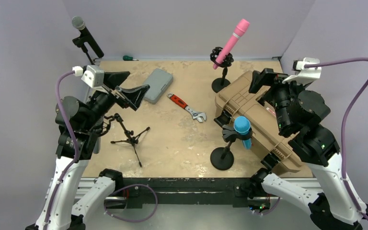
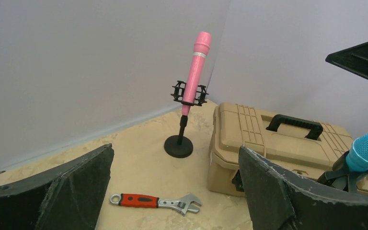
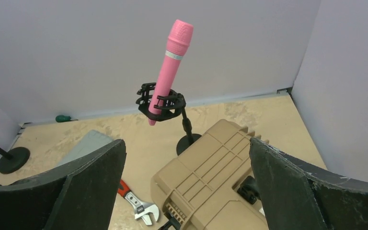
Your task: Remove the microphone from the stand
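Left tool (image 1: 138,80) and right tool (image 3: 187,141) gape empty; a sideways yank on pink microphone (image 3: 170,62) could topple its stand (image 3: 187,123).

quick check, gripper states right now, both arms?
Left gripper: open, holding nothing.
Right gripper: open, holding nothing.

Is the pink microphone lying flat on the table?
No, the pink microphone stands tilted, held up in the clip of its black stand.
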`<state>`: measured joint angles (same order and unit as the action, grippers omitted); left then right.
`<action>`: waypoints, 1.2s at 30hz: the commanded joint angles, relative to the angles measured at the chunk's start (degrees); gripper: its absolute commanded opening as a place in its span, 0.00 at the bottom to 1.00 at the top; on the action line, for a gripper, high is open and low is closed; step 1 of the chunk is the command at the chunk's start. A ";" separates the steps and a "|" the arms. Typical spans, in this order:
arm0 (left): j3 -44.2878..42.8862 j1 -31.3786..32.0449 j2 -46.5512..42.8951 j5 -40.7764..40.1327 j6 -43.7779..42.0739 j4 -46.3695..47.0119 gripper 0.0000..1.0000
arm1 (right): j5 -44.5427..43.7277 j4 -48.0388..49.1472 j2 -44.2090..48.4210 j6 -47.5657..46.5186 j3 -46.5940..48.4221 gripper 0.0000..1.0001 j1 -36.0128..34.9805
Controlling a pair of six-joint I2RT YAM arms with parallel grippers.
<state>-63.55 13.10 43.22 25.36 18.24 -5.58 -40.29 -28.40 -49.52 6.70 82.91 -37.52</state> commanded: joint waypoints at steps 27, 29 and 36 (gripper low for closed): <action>-7.75 21.18 7.15 2.03 -12.06 -11.05 1.00 | 48.25 -8.45 7.95 -9.58 -9.46 0.99 0.16; -7.65 24.08 8.46 2.99 -11.46 -10.45 1.00 | 48.21 -9.80 8.45 -9.56 -9.57 0.99 0.17; -8.27 34.64 16.25 2.48 -8.93 -6.94 1.00 | 48.55 -11.03 11.89 -7.17 -9.74 0.99 0.16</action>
<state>-69.67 43.59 55.53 27.70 8.78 -15.86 6.39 -38.63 -38.89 -1.17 72.93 -37.47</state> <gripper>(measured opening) 0.998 0.987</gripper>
